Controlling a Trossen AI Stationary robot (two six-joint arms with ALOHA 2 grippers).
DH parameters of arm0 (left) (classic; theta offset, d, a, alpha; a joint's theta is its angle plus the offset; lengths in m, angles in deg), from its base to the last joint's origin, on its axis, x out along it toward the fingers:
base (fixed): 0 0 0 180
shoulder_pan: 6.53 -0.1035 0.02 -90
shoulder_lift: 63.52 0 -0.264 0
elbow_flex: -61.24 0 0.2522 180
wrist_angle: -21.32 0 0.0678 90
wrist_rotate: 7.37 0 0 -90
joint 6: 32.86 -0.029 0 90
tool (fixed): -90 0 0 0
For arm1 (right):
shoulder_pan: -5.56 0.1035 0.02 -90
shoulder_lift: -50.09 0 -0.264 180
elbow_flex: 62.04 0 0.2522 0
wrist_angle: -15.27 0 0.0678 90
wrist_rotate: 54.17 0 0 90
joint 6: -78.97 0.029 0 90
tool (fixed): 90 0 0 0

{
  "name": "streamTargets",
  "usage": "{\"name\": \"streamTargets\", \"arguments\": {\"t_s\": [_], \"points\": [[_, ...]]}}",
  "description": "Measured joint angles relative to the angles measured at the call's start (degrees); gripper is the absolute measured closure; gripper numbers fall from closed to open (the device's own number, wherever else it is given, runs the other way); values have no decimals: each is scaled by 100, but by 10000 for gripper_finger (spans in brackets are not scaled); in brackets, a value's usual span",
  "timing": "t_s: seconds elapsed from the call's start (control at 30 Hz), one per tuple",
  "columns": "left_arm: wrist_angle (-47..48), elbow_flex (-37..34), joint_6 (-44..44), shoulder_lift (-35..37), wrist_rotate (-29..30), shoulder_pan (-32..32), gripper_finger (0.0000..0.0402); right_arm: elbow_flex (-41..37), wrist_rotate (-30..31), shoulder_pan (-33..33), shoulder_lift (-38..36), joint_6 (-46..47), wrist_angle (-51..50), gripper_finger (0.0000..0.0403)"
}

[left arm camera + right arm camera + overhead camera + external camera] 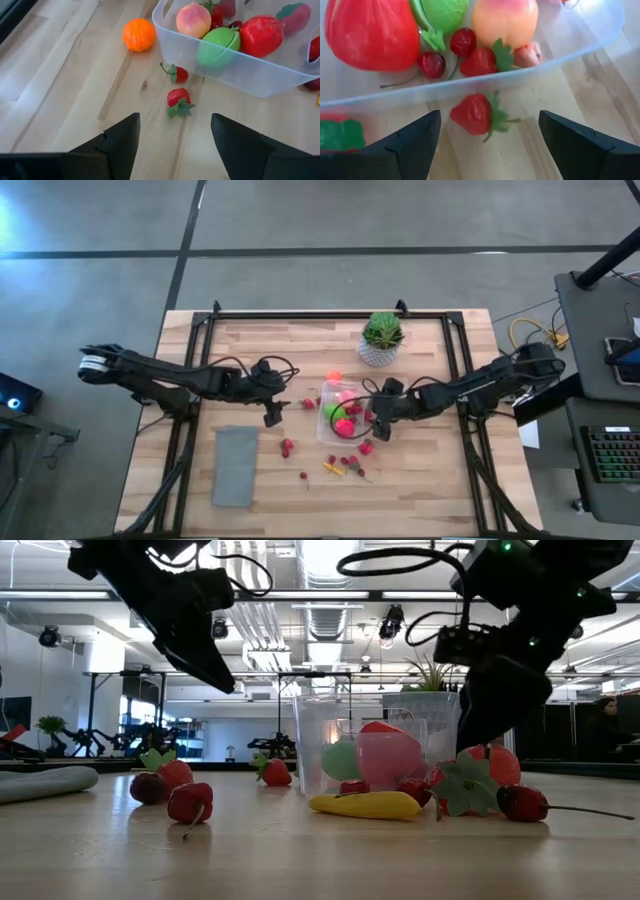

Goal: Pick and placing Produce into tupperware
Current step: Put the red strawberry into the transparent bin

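Observation:
The clear tupperware [322,430] stands mid-table and holds a red piece [370,35], a green piece [442,12], a peach [505,20] and small berries. My left gripper [272,417] hovers open to its left. A loose strawberry [178,99] lies on the wood just ahead of its fingers, a smaller one [177,74] beyond it, and an orange ball [139,35] farther off. My right gripper [381,428] hovers open at the tub's right side. Another strawberry [475,114] lies on the table against the tub's outer wall, ahead of its fingers.
A potted plant [382,340] stands behind the tub. A flat grey rectangle [235,465] lies at the near left. Loose cherries [287,447], a yellow piece [333,469] and more berries [366,447] are scattered in front of the tub. Black rails border the table.

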Motion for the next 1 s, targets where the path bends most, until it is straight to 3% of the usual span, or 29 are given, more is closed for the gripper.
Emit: {"name": "streamTargets", "arguments": {"t_s": [0.47,0.83,1.0], "points": [[20,-20,8,1,123,-7,172,348,-2,0,778,7,26,75],[14,-22,12,1,123,-9,172,380,-4,0,714,55,-88,77],[-45,-22,14,1,123,-9,172,380,-157,0,716,70,-129,110]]}}
